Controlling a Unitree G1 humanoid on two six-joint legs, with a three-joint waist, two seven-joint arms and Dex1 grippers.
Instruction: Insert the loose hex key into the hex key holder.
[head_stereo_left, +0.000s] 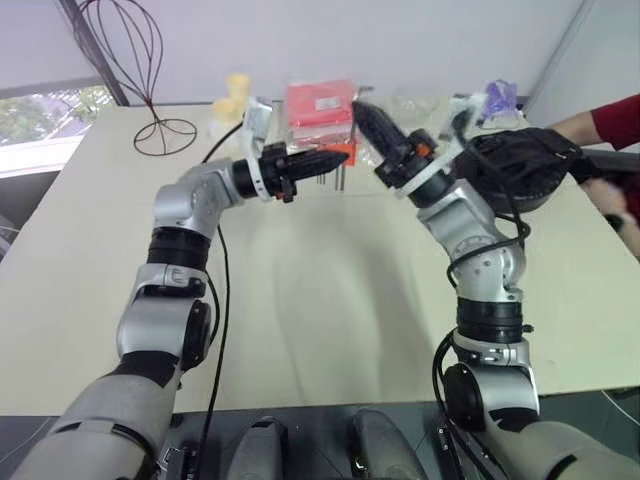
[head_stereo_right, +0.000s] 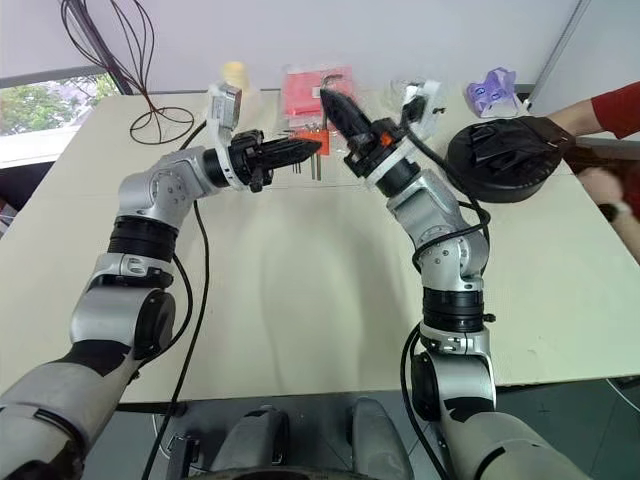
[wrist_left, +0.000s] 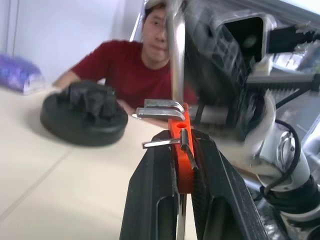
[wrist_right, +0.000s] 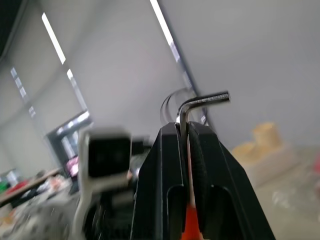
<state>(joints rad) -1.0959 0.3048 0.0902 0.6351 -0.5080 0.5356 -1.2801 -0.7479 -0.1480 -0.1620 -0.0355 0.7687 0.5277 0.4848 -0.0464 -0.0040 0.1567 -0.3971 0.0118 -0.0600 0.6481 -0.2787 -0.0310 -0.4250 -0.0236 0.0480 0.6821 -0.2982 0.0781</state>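
Observation:
My left gripper is shut on the orange-red hex key holder, held above the table's far middle. Short metal keys stick out of the holder and longer ones hang below it. My right gripper stands just to the right of the holder and a little above it, tilted upward, and is shut on the loose hex key. The key's bent end pokes out past the fingertips. In the left wrist view a thin metal rod rises straight above the holder's top end, close to it; contact cannot be told.
A flat red packet lies behind the grippers, with yellow objects to its left. A wire stand is at the far left and a black round object at the right. A person's red-sleeved arm reaches in at the right edge.

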